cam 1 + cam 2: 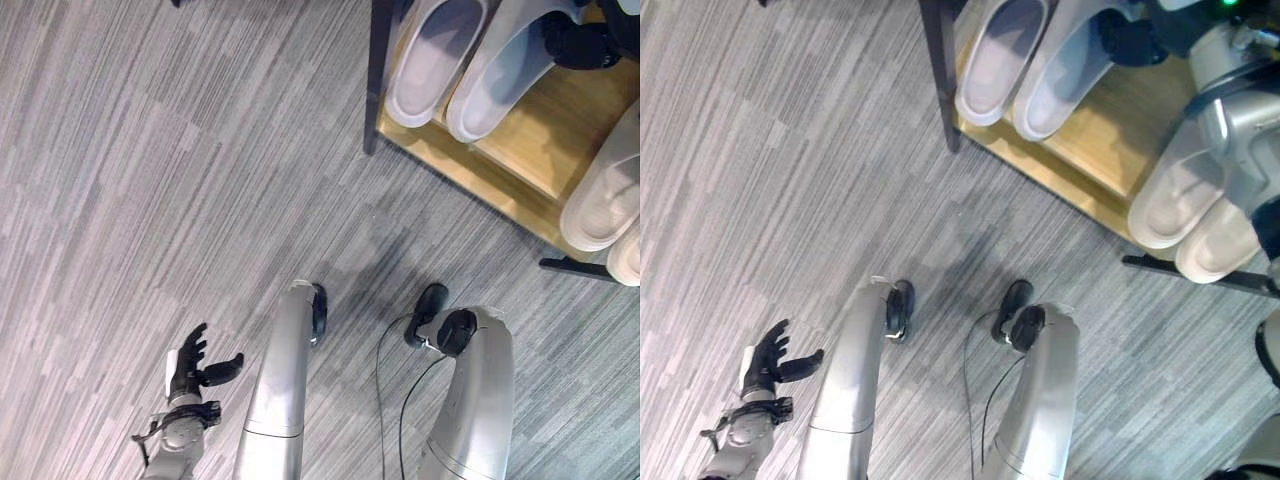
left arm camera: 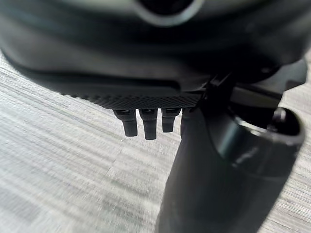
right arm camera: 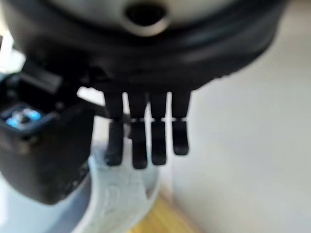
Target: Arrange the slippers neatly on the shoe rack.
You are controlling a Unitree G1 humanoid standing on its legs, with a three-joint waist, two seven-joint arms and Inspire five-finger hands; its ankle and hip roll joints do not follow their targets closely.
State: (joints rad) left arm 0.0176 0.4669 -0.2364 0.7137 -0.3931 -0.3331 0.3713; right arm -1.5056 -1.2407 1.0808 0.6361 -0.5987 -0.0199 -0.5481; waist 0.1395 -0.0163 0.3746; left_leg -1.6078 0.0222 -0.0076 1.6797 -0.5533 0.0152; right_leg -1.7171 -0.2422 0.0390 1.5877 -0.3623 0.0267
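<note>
Grey carpet floor [image 1: 150, 180] lies bare beside the shoe rack [image 1: 560, 140], where four slippers [image 1: 435, 60] already sit. My left hand [image 1: 190, 365] hangs relaxed and empty; my right hand [image 3: 146, 131] grips one slipper, so little seems left.

Looks like an office or lab-style indoor space, not clearly a home. The floor [image 1: 150, 180] is grey striped carpet tiling, commercial type, with visible tile seams. A low shoe rack [image 1: 520, 150] with a wooden shelf and a dark metal frame stands on it, holding pale slippers [image 1: 432, 60] in a row. A plain light wall [image 3: 252, 145] shows beside the rack.
</note>
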